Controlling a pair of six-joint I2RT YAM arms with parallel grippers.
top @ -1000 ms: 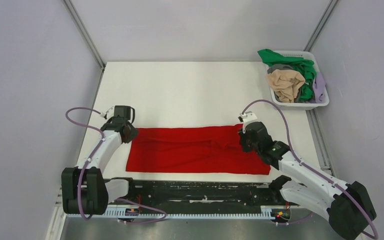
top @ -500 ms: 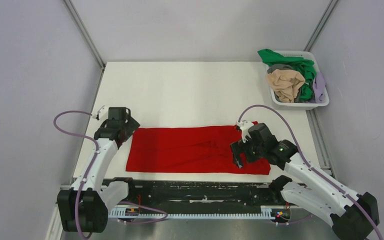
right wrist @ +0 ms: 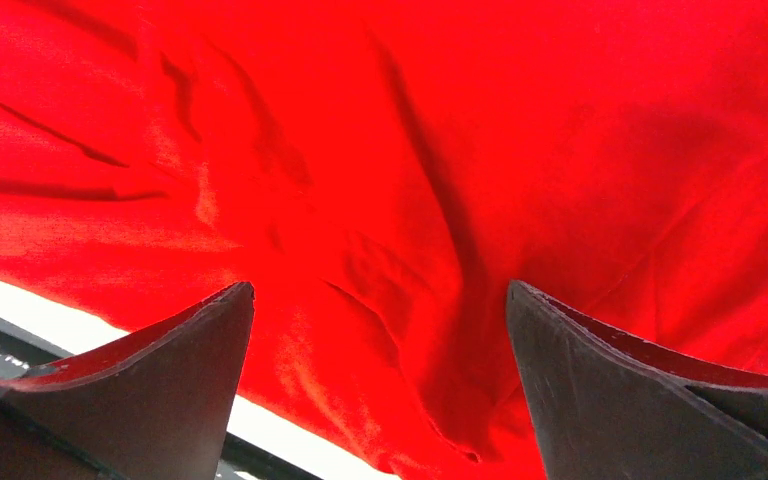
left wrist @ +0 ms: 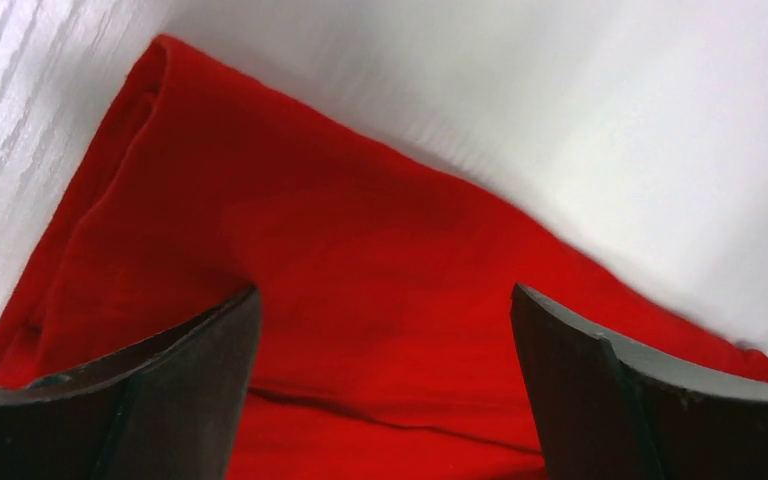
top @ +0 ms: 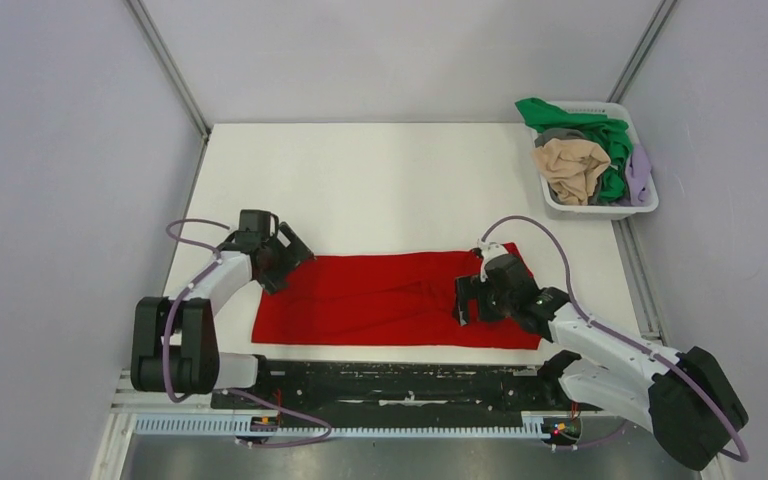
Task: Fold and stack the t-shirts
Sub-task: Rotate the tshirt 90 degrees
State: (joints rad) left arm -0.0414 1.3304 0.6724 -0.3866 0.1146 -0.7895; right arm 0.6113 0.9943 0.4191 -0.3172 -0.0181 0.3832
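The red t-shirt (top: pixel 380 300) lies part-folded in a long band at the near side of the table (top: pixel 380 180), with the left gripper (top: pixel 285 265) and right gripper (top: pixel 460 302) spread wide and empty toward its 2 ends, while the other t-shirts (top: pixel 585 160) sit unfolded in the far-right basket (top: pixel 600 210).

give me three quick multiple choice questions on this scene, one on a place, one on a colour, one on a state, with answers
1. Where does the white basket sit?
A. at the far right corner of the table
B. at the near left corner
C. between the arms' bases

2. What colour is the t-shirt spread flat on the table?
A. green
B. red
C. beige

3. How are the left end effector and the right end effector set?
A. both open
B. both shut on cloth
C. left shut, right open

Answers:
1 A, the top view shows it at the far right edge.
2 B, the flat cloth is bright red.
3 A, each wrist view shows the fingers spread apart over the cloth.
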